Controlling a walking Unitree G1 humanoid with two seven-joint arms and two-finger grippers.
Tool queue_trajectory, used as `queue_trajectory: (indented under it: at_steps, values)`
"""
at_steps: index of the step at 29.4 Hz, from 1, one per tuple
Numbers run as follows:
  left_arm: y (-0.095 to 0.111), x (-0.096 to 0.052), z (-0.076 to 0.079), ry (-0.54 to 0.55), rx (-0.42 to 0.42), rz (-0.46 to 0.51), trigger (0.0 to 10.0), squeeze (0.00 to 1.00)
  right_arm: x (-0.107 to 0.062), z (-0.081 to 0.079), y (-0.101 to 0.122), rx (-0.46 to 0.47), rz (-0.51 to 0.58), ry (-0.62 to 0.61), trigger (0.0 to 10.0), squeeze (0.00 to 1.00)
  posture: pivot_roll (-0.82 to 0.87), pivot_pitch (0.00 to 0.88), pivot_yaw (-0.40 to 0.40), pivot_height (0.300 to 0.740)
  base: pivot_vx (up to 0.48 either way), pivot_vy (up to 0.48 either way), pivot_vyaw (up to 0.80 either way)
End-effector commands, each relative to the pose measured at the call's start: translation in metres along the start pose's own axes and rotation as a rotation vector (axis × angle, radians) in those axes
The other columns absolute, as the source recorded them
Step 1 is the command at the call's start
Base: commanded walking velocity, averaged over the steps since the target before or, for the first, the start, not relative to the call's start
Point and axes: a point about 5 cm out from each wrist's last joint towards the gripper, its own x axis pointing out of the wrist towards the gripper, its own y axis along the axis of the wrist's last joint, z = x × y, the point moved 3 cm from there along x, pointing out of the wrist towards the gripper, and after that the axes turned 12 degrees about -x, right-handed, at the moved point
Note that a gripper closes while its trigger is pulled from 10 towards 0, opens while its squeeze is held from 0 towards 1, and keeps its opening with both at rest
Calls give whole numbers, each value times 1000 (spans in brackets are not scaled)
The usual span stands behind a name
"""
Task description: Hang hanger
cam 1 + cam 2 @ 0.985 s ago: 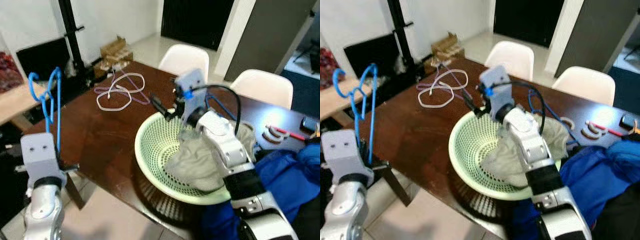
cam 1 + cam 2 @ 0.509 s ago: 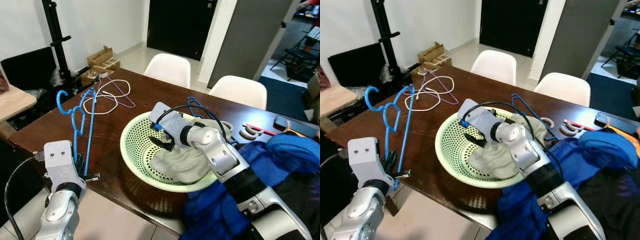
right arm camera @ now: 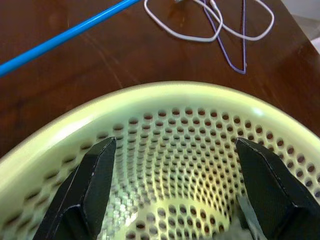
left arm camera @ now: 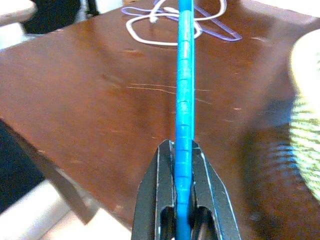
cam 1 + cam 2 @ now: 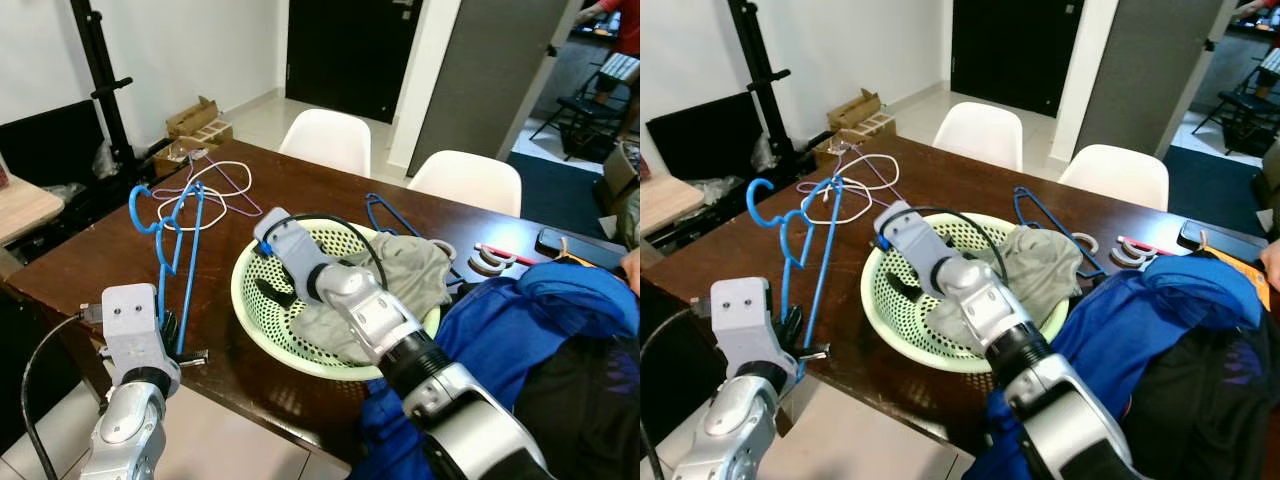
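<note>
Left gripper (image 4: 182,150) held blue hanger (image 5: 170,235) upright over the tabletop (image 5: 90,260) edge.

Left fingers (image 4: 155,195) pinched the hanger's bar, hook at 12 o'clock. Right gripper (image 3: 175,190) sat inside the green basket (image 5: 250,310), fingers (image 3: 92,185) spread wide, touching nothing, grey cloth (image 5: 400,275) at its 3 o'clock. A white cable and a purple hanger (image 5: 215,190) lay at the basket's 10 o'clock. No legible writing or labels.

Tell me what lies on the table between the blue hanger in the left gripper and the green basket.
Nothing: in the left eye view, bare brown table separates the blue hanger, clamped by the left gripper, from the green basket.
</note>
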Motion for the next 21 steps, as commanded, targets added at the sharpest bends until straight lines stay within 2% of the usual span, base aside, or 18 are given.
queue_trajectory:
  at_steps: [1, 2, 5, 7, 10, 11, 14, 16, 21]
  values:
    - [10, -2, 4, -10, 136, 49, 10000, 0, 5, 5, -6, 57, -22, -52, 10000, 0, 159, 32, -111, 740, 0, 0, 0]
    - [12, -3, 5, -12, 171, 60, 10000, 0, 7, 6, -7, 63, -27, -61, 10000, 0, 163, 36, -112, 740, 0, 0, 0]
    - [13, -3, 5, -13, 187, 65, 10000, 0, 7, 6, -7, 65, -29, -64, 10000, 0, 163, 36, -112, 740, 0, 0, 0]
    - [22, -6, 4, -25, 285, 103, 10000, 0, 9, 15, -5, 3, -41, -114, 10000, 0, 199, 76, -122, 740, 0, 0, 0]
    - [25, -8, 4, -31, 319, 113, 10000, 0, 10, 19, -3, -25, -47, -135, 10000, 0, 203, 79, -122, 740, 0, 0, 0]
    - [27, -11, 3, -40, 354, 119, 10000, 0, 9, 24, -3, -63, -58, -152, 10000, 0, 214, 95, -123, 740, 0, 0, 0]
    - [27, -14, 1, -43, 358, 114, 10000, 0, 8, 30, -4, -95, -72, -166, 10000, 0, 219, 105, -121, 740, 0, 0, 0]
    - [27, -22, -4, -35, 349, 99, 10000, 0, 0, 52, -17, -145, -147, -216, 10000, 0, 229, 127, -110, 740, 0, 0, 0]
    - [26, -27, -6, -29, 346, 86, 10000, 0, -5, 64, -29, -169, -220, -225, 10000, 0, 234, 139, -101, 740, 0, 0, 0]
